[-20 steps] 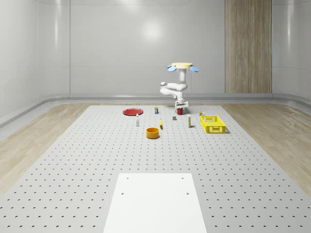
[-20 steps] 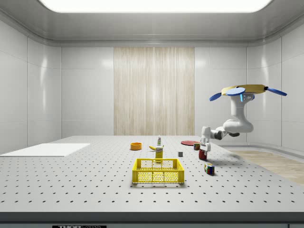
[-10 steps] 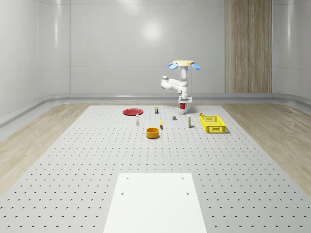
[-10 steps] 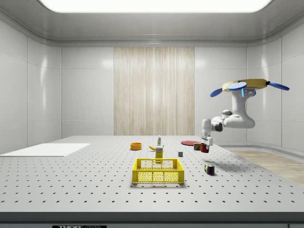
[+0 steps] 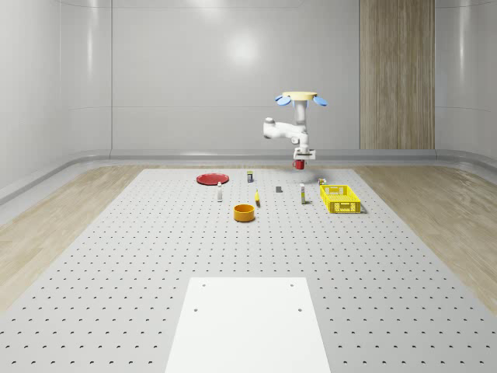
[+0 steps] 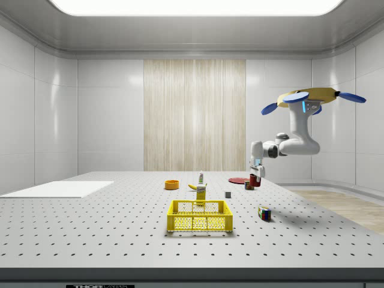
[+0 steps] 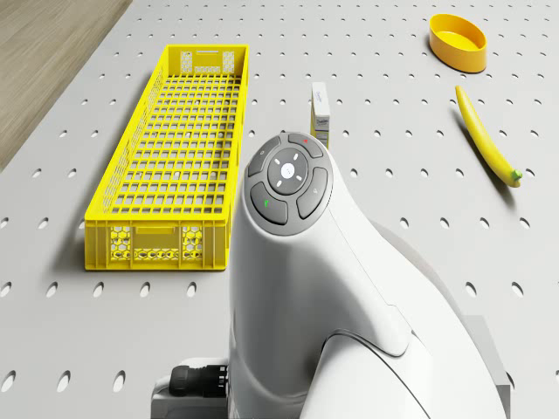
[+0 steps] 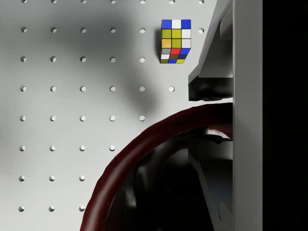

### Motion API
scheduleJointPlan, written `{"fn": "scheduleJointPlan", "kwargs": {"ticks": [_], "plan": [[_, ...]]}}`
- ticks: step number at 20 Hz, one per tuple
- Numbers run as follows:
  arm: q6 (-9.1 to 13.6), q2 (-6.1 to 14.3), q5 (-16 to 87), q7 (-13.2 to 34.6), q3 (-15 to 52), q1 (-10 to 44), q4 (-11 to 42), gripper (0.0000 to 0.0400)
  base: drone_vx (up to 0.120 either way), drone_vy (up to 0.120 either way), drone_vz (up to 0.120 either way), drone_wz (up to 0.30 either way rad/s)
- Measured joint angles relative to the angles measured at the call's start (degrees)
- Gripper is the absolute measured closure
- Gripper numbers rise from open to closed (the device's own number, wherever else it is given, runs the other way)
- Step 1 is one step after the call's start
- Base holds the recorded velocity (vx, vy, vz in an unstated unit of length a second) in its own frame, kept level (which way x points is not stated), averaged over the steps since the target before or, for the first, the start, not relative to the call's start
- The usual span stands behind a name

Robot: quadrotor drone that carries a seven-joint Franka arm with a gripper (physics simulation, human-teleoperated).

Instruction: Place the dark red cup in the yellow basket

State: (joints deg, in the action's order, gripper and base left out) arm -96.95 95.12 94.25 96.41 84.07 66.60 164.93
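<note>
The cup is dark red, with a thick rounded rim and a dark, shadowed inside. In the whole-scene view it is a small red spot in the upper middle of the frame, off the counter and in the air. In the side view it hangs right of centre, above the counter's far part.

The pincer is clamped on the cup: in the wrist view one finger sits outside the rim and the other reaches inside it, so the wall of the cup is pinched between them. In the side view the pincer points straight down from the bent white arm.

The drone hovers near the top of the whole-scene frame, above the far part of the counter, and sits at the upper right of the side view.

The basket is yellow, long and made of open mesh. It lies right of centre in the whole-scene view, lower in the frame than the cup and to its right. In the drone view it fills the upper left.

Compared with half a second ago, the cup and pincer sit higher in both fixed views and a little further right in the whole-scene view, nearer the basket's side. The drone has likewise shifted slightly right there. The multicoloured puzzle cube rests on the counter below the cup, at the top of the wrist view.
</note>
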Motion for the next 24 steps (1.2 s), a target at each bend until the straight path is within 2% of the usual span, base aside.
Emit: {"fn": "scheduleJointPlan", "kwargs": {"ticks": [7, 24], "plan": [[1.12, -0.81, 0.11, 0.34, 0.11, 0.27, -0.05, 0.0300, 0.120, 0.120, 0.109, 0.000], [2.35, -1.98, 0.50, 0.40, 0.04, 0.28, -0.06, 0.0300, 0.120, 0.120, 0.000, 0.000]]}}
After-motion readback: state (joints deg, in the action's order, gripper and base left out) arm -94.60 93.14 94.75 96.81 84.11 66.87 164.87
